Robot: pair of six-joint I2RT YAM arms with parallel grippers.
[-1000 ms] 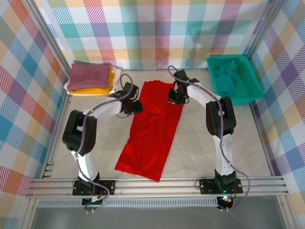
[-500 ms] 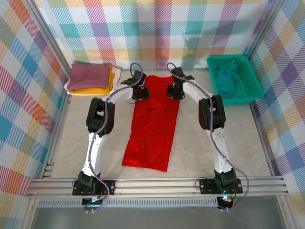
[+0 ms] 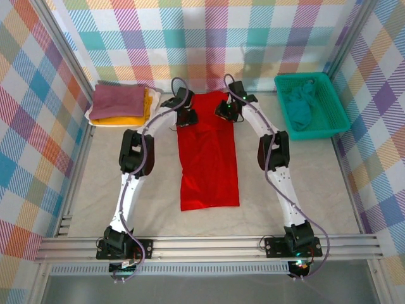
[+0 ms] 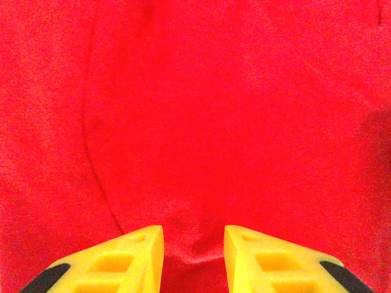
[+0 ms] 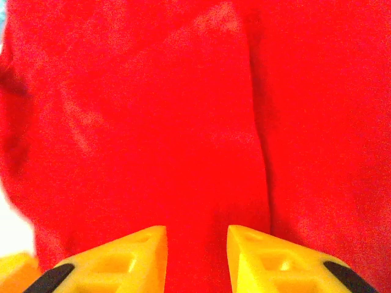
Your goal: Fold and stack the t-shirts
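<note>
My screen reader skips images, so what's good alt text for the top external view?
A red t-shirt lies as a long strip in the centre, with the left gripper and right gripper at its far end. Folded shirts are stacked far left; a teal basket sits far right.

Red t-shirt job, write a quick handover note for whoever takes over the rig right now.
Left gripper: jaws apart at the far end of the red t-shirt, cloth puckered between them; grip unclear.
Right gripper: open over the same end.
Shirt lies as a long narrow strip mid-table.
Done: folded stack, mauve on mustard, far left.
To do: fold red shorter, stack it; teal shirt waits in the basket.
</note>
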